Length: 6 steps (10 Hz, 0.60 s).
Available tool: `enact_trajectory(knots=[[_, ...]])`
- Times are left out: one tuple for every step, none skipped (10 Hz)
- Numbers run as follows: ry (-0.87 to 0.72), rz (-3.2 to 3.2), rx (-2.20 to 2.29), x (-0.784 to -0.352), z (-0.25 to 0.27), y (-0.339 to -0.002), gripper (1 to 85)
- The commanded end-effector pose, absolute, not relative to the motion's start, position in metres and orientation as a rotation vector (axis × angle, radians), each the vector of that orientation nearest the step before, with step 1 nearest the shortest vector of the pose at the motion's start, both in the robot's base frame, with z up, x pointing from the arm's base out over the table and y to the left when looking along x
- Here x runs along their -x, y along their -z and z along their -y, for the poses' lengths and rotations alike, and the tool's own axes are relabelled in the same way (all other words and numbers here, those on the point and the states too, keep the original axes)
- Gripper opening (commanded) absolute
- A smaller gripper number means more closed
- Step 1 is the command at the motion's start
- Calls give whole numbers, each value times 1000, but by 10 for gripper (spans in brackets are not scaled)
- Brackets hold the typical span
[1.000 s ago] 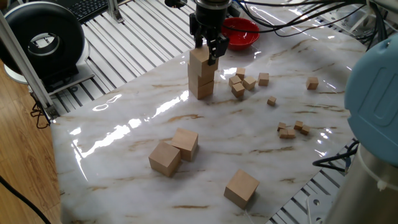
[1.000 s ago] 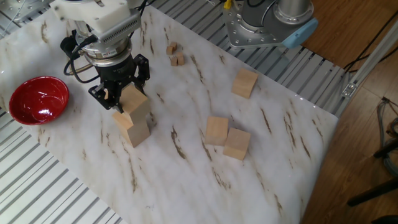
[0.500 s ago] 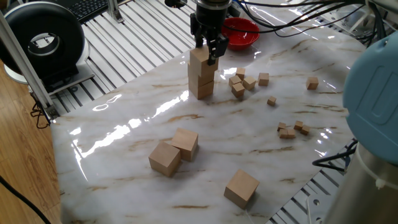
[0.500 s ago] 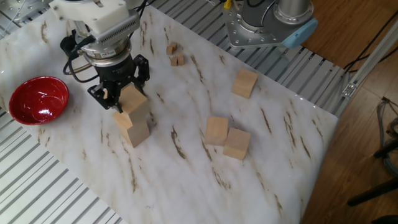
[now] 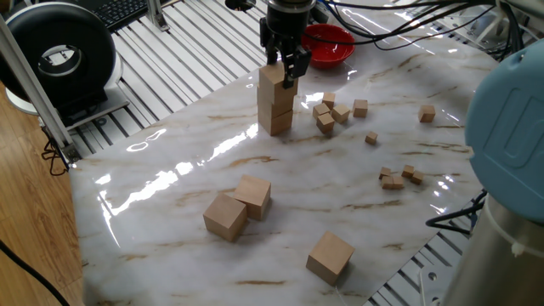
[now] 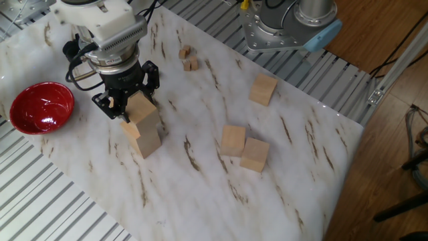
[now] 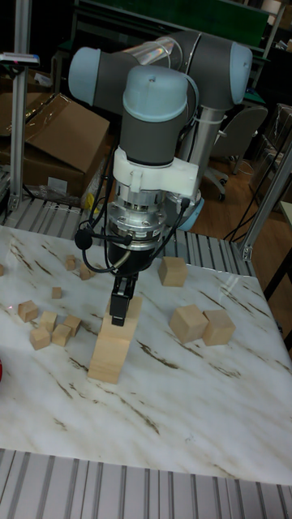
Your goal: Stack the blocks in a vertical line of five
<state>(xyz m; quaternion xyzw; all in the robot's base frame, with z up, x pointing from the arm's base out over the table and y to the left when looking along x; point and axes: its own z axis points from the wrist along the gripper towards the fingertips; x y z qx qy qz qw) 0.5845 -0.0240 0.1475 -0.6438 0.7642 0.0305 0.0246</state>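
A stack of three blocks stands at the far side of the marble table (image 5: 170, 183). The top block (image 5: 272, 83) (image 6: 144, 112) (image 7: 122, 320) rests on the middle block (image 5: 275, 119) (image 6: 150, 142) (image 7: 108, 357). My gripper (image 5: 282, 73) (image 6: 132, 100) (image 7: 122, 310) comes down from above and is shut on the top block, one finger on each side. Three more blocks lie loose: a touching pair (image 5: 252, 195) (image 5: 225, 216) and a single one (image 5: 330, 257). In the tall fixed view they are behind and to the right (image 7: 173, 272) (image 7: 187, 323) (image 7: 218, 328).
A red bowl (image 5: 330, 42) (image 6: 40, 107) sits just beyond the stack. Tiny wooden cubes lie in clusters (image 5: 331, 115) (image 5: 399, 177) (image 7: 49, 332) (image 6: 189, 59). A black round device (image 5: 59, 55) stands off the table's corner. The robot base (image 6: 287, 27) is at the table's edge.
The gripper and the top block have shifted only very slightly. The loose blocks have not moved.
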Motion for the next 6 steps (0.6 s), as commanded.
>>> enact_trajectory(knots=[[-94, -2380, 1970, -586, 20, -152, 423], [-89, -2388, 1964, -588, 17, -154, 423], [-84, -2394, 1963, -588, 17, -154, 420], [-94, -2393, 1957, -588, 17, -153, 417], [-92, -2393, 1959, -587, 19, -152, 417], [-92, -2391, 1961, -587, 19, -152, 417]])
